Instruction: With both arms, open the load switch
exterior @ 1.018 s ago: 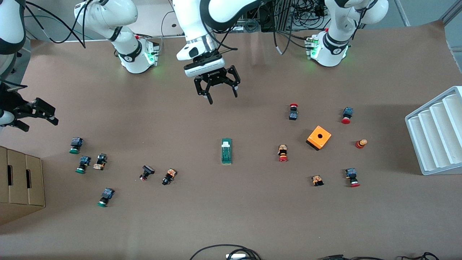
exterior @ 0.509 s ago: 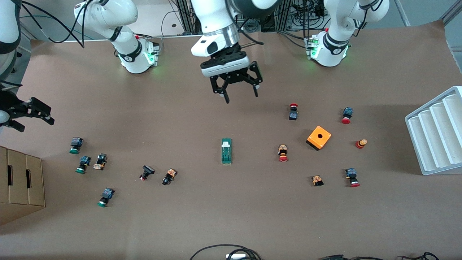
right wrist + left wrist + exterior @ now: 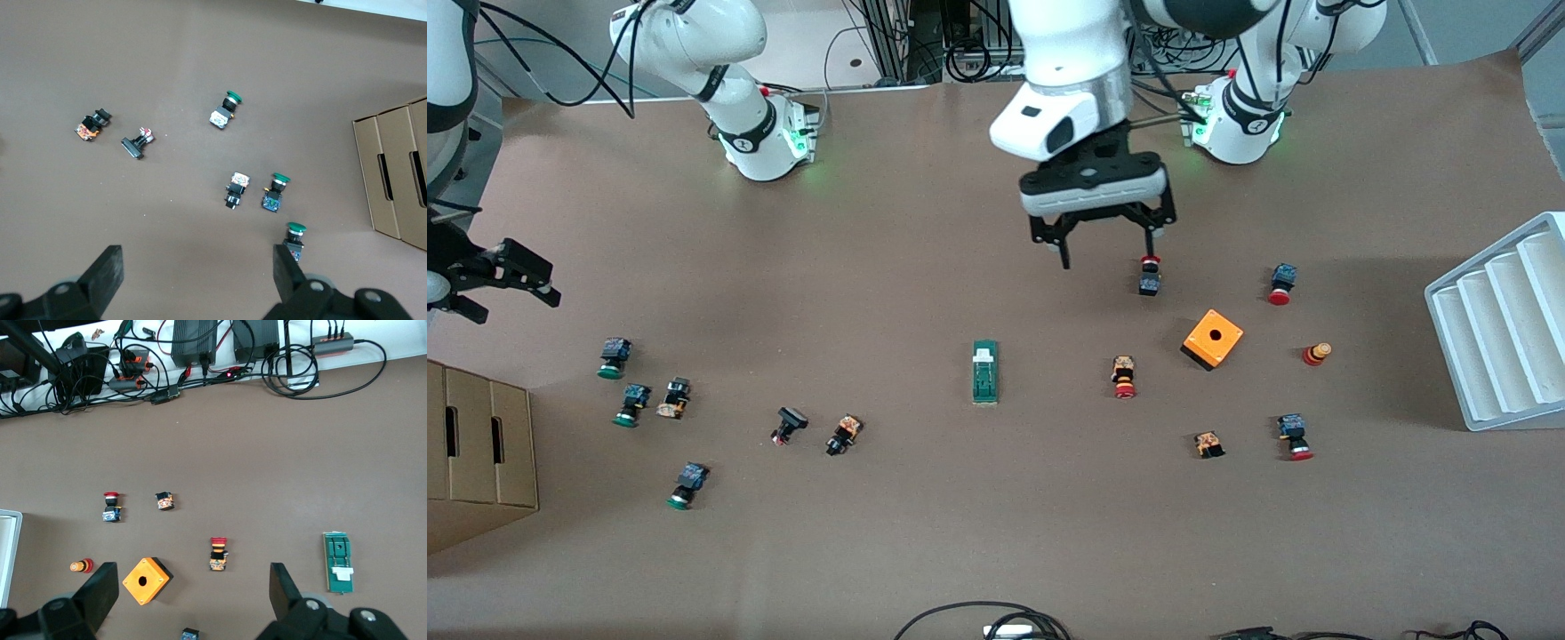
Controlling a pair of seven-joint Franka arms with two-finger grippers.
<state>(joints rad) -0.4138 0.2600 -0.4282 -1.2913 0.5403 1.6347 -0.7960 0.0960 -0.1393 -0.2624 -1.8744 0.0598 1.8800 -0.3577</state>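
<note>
The load switch (image 3: 984, 372) is a narrow green block lying flat at the middle of the table, its white piece at the end farther from the front camera. It also shows in the left wrist view, load switch (image 3: 339, 562). My left gripper (image 3: 1107, 256) hangs open and empty in the air, over bare table beside a red-capped button (image 3: 1150, 276), well off toward the left arm's end from the switch. In its own view the left gripper (image 3: 192, 597) has wide jaws. My right gripper (image 3: 516, 302) waits open and empty at the right arm's end, right gripper (image 3: 197, 273) above bare table.
An orange box with a hole (image 3: 1213, 338) and several red-capped buttons (image 3: 1124, 377) lie toward the left arm's end, by a white slotted tray (image 3: 1503, 320). Green-capped buttons (image 3: 614, 356) and a cardboard box (image 3: 476, 444) sit at the right arm's end.
The left gripper has swung across the table toward the left arm's end, staying open. The right gripper shifted slightly, then stayed put. The load switch has not moved.
</note>
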